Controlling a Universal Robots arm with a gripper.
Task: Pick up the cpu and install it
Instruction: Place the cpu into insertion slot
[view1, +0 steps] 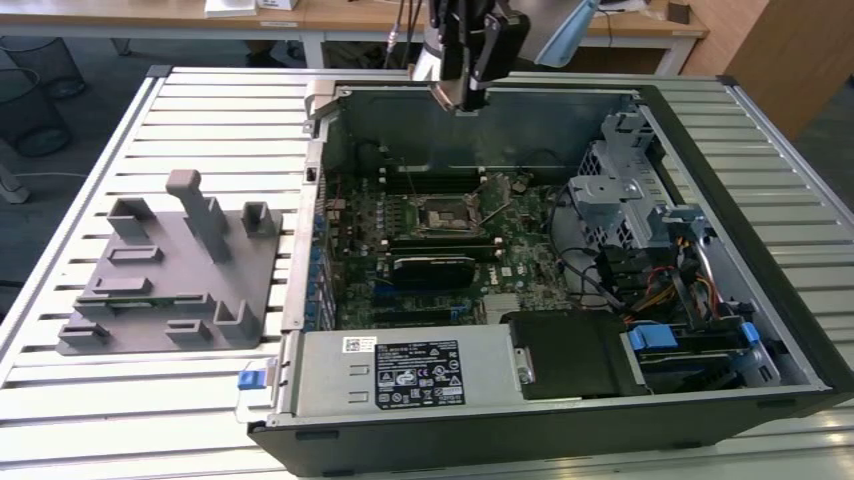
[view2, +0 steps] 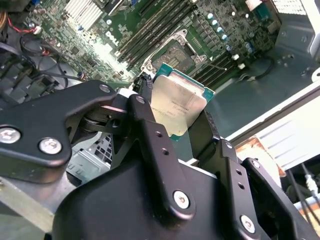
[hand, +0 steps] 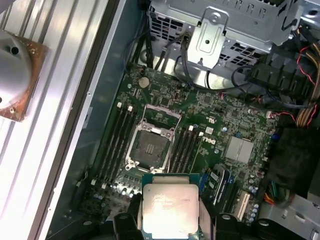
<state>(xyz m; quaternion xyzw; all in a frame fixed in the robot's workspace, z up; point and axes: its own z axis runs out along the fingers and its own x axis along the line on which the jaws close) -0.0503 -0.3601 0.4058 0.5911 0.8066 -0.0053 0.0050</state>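
In the exterior view, the end effector is hanging over the open computer case, at twelve o'clock from the socket and well above it. A grey fixture with upright posts is standing on the slatted worktop at nine o'clock from the case. A drive cage and bundled cables are crowding the board at three o'clock from the socket. In the second wrist view, the end effector is clamping the cpu by two opposite edges, its silvery top facing the camera. The chip is riding in the air, apart from the motherboard below. So the pick-up is looking finished, while the seating is not yet done. In the first wrist view, the cpu is showing between the black fingers, with the socket lying empty beyond it and its metal frame appearing to be tipped up. Memory slots are flanking the socket on both sides, close enough to be limiting room around it. A round metal part on a copper-coloured plate is resting on the worktop outside the case wall.
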